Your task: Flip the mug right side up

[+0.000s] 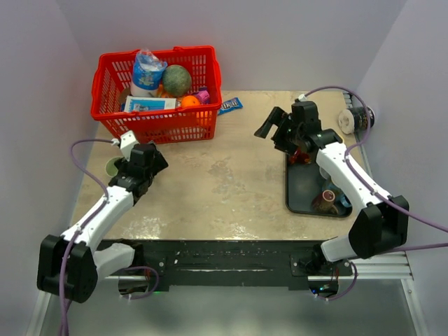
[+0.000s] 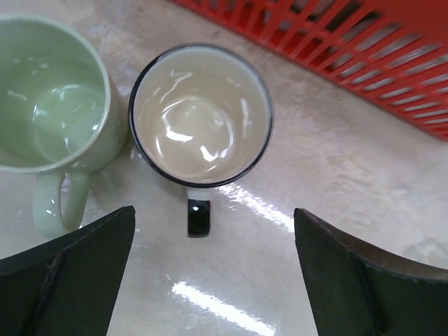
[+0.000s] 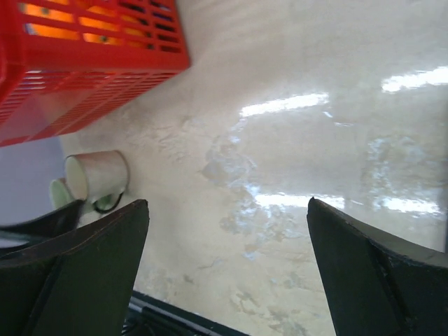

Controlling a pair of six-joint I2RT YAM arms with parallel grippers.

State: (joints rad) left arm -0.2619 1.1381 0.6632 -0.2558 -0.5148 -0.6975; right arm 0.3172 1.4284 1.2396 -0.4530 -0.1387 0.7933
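Note:
The mug [image 2: 201, 115] is cream with a black rim and a black handle. It stands upright on the table with its mouth facing up and its handle pointing at my left gripper [image 2: 213, 231]. That gripper hovers just above and in front of it, open, with nothing between its fingers. In the right wrist view the mug [image 3: 98, 175] appears far off to the left. In the top view the left gripper [image 1: 143, 164] covers it. My right gripper [image 3: 227, 210] is open and empty, held above the table's right half [image 1: 276, 126].
A pale green mug [image 2: 52, 105] stands upright, touching or nearly touching the cream one on its left [image 1: 112, 166]. A red basket [image 1: 157, 91] of groceries sits at the back left. A black tray [image 1: 301, 189] with small items lies on the right.

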